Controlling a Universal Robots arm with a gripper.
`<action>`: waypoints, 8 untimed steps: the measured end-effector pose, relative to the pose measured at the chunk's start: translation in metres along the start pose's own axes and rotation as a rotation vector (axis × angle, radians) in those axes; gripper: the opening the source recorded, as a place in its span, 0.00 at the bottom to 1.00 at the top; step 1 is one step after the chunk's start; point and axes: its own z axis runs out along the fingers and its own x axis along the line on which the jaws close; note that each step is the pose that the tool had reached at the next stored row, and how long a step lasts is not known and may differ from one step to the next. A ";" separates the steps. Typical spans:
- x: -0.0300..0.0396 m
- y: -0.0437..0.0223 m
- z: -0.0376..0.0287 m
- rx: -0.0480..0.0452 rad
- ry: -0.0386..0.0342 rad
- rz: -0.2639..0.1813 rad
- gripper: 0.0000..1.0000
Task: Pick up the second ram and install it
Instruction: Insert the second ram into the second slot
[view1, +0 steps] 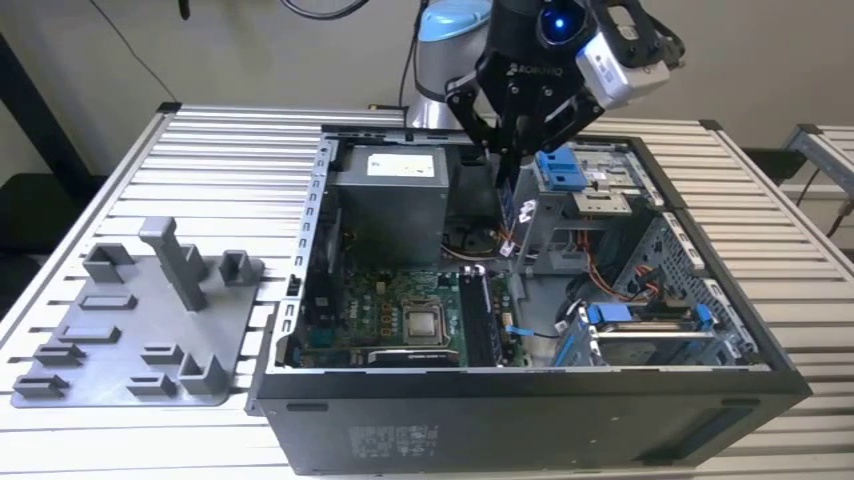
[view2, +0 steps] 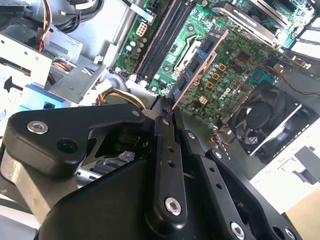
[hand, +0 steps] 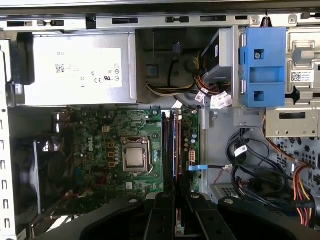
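While the gripper (view2: 169, 111) hangs over the open computer case (view1: 534, 400), its fingers (view2: 165, 150) are clenched on one edge of the second ram (view2: 200, 69). The stick juts out from them edge-on, thin and straight, with nothing else touching it. In the exterior view it hangs below the fingertips, inside the case's outline and well apart from the board.

Beyond its free edge lie the memory slots (hand: 170, 145), long dark channels that run in line with the stick in the first wrist view. One of them is already filled. Just beside the slots sits the processor (hand: 135, 158) on the green motherboard (hand: 100, 145). On their other side are a tangle of cables (hand: 250, 165) and a blue drive bracket (hand: 262, 65). Farthest out, the grey holder tray (view1: 134, 350) rests on the slatted table (view1: 240, 150) at the exterior view's left.

The grip looks narrow, so the stick could pivot between the pads. A slight tilt or skew would likely land it on a slot wall, a latch or the neighbouring channel, and pressing then might bend it or seat only one end. The metal cage near the stick could clip it on the way down, and a loose cable could snag it.
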 end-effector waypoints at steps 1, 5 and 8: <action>0.0000 0.0000 0.0005 0.0001 0.0000 0.001 0.15; 0.0000 0.0000 0.0030 0.0002 0.0002 0.011 0.15; 0.0000 0.0000 0.0047 0.0002 0.0002 0.020 0.15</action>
